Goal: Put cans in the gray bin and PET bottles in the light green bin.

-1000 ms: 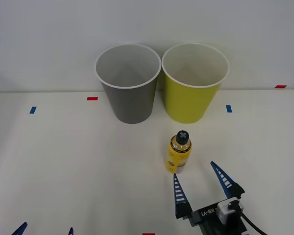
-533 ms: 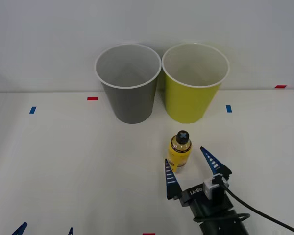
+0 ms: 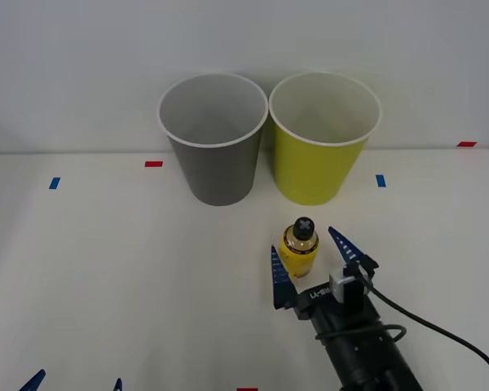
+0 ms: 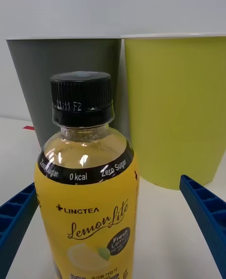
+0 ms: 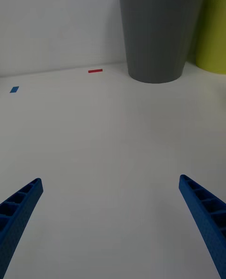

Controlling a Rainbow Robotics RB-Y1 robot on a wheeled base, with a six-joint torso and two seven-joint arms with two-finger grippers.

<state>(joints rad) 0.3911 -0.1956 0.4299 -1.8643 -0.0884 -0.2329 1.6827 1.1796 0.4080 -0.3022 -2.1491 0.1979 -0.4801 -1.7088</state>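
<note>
A small PET bottle (image 3: 298, 251) with a yellow label and black cap stands upright on the white table, in front of the light green bin (image 3: 318, 167). The gray bin (image 3: 216, 167) stands just left of the green one, their rims almost touching. My right gripper (image 3: 303, 241) is open, one blue finger on each side of the bottle, with gaps showing. The right wrist view has the bottle (image 4: 87, 203) close up between the open right gripper (image 4: 108, 185), with the gray bin (image 4: 61, 81) and green bin (image 4: 179, 109) behind. My left gripper (image 3: 77, 380) is open and low at the front left.
Red tape marks (image 3: 153, 164) and blue tape marks (image 3: 381, 181) lie on the table beside the bins. A white wall rises close behind them. In the left wrist view the open left gripper (image 5: 110, 180) faces bare table and the gray bin (image 5: 160, 29).
My right gripper has moved forward to the bottle, so its open fingers now stand on both sides of it. The bottle, the bins and the left arm have stayed put.
</note>
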